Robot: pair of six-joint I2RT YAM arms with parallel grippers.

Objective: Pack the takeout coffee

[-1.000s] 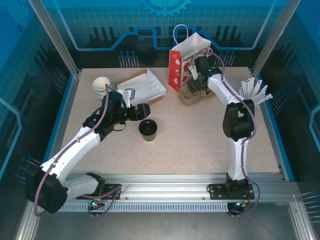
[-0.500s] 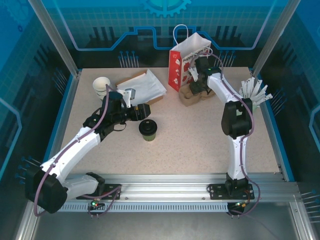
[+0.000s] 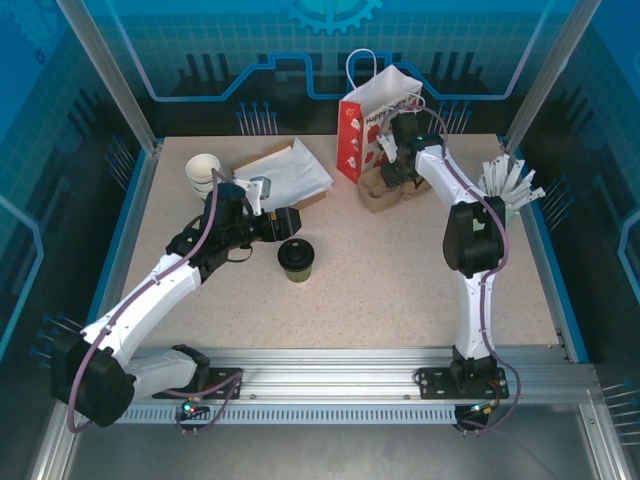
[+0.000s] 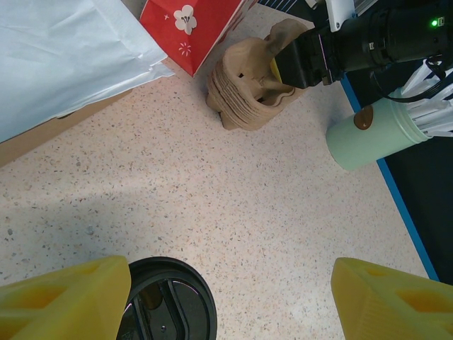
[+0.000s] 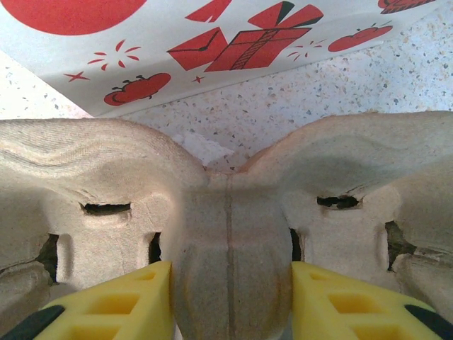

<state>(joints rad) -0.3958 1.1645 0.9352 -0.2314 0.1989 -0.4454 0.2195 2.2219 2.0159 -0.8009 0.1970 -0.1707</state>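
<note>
The takeout coffee (image 3: 295, 258), olive-green with a black lid, stands left of the table's middle. Its lid (image 4: 166, 301) is below the left gripper's yellow fingers (image 4: 64, 301). My left gripper (image 3: 288, 226) hangs just above and behind the cup, open, with nothing between its fingers (image 4: 226, 297). At the back, my right gripper (image 3: 393, 178) is down on the brown pulp cup carrier (image 3: 385, 192). Its yellow fingers press both sides of the carrier's centre ridge (image 5: 230, 234). The strawberry-print bag (image 3: 365, 125) stands upright just behind the carrier.
A stack of white paper cups (image 3: 203, 172) and a flat white paper bag (image 3: 285, 175) sit at the back left. A pale green cup of white sticks (image 3: 510, 190) stands at the right, near the blue table edge (image 3: 545, 260).
My right gripper's jaws have narrowed onto the carrier's ridge, and that arm has shifted slightly. The left arm and the coffee cup are as before.
</note>
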